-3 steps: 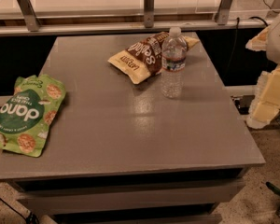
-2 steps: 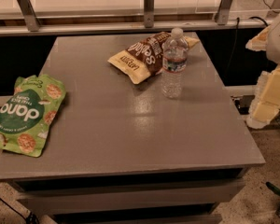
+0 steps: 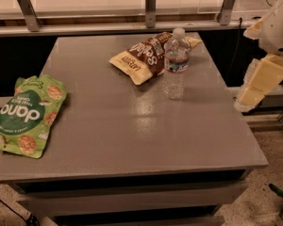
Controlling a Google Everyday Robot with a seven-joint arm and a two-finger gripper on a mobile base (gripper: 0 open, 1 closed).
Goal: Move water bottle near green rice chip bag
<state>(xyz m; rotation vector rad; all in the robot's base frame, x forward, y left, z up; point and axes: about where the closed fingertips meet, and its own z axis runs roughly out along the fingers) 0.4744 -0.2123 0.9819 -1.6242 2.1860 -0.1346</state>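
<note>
**benchbot_dan:** So how would you grab the water bottle (image 3: 175,64)? It's upright toward the far right corner of the worktop (image 3: 132,140), just beside the brown and yellow snack bag (image 3: 146,56), maybe touching its edge.

**rae_k:** From the side, mid-body, around the label band or just under it. My guess is it's light and thin-walled, so it'll give under a hard squeeze. The ribs should help grip, but clear plastic is slick. I can't tell how full it is, so I'd plan for some sloshing weight.

**benchbot_dan:** Not by the cap?

**rae_k:** Nah. It's tall with a narrow base, so a push up high will probably tip it. Come in from the right or front so you don't drag the snack bag along.

**benchbot_dan:** Where's the hand (image 3: 257,81) right now?

**rae_k:** Off past the right edge of the worktop, well apart from the bottle, and it's got nothing in it. I can't tell how far open it is.

**benchbot_dan:** And the target?

**rae_k:** The green rice chip bag (image 3: 24,114) is flat at the left edge, near the front left corner and slightly overhanging. So the bottle has to cross the whole worktop. Set it down gently, since it could wobble.
</note>
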